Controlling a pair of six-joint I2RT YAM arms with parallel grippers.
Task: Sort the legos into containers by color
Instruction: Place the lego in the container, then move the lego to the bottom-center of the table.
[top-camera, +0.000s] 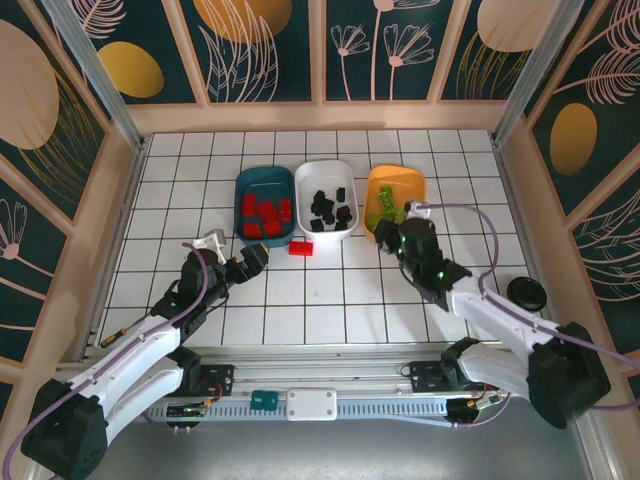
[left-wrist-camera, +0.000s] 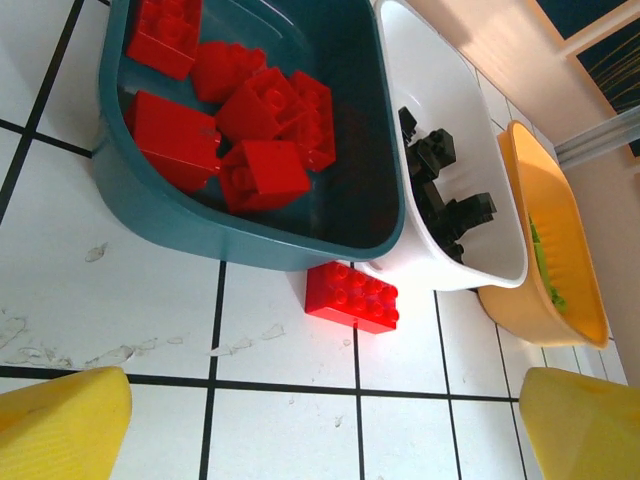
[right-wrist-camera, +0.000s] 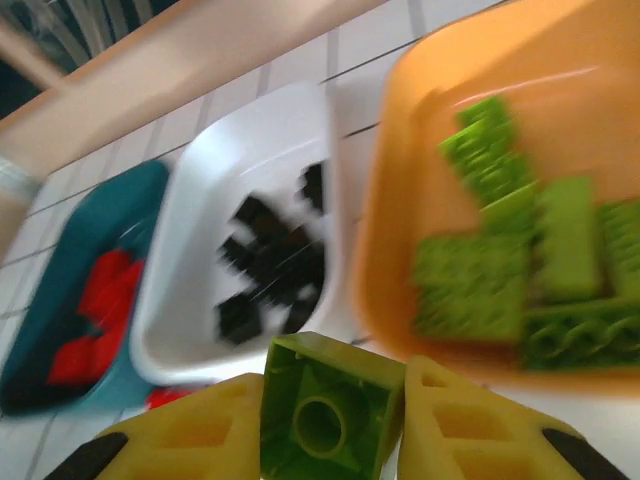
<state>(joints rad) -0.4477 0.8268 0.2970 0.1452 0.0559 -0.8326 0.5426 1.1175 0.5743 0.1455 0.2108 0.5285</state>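
Three containers stand in a row: a dark teal tray (top-camera: 243, 180) of red legos (left-wrist-camera: 258, 120), a white tray (top-camera: 304, 178) of black legos (top-camera: 330, 207), and an orange tray (top-camera: 412, 178) of lime-green legos (right-wrist-camera: 520, 260). One red lego (top-camera: 301, 247) lies on the table just in front of the teal and white trays (left-wrist-camera: 352, 297). My left gripper (left-wrist-camera: 320, 425) is open, a little short of that brick. My right gripper (right-wrist-camera: 330, 425) is shut on a lime-green lego (right-wrist-camera: 330, 405), hollow underside toward the camera, near the orange tray's front left edge (top-camera: 381, 234).
A black round object (top-camera: 527, 294) lies on the table at the right. Tall dark teal patterned walls (top-camera: 320, 116) border the white tiled table (top-camera: 300, 310). Open tiles lie between the arms.
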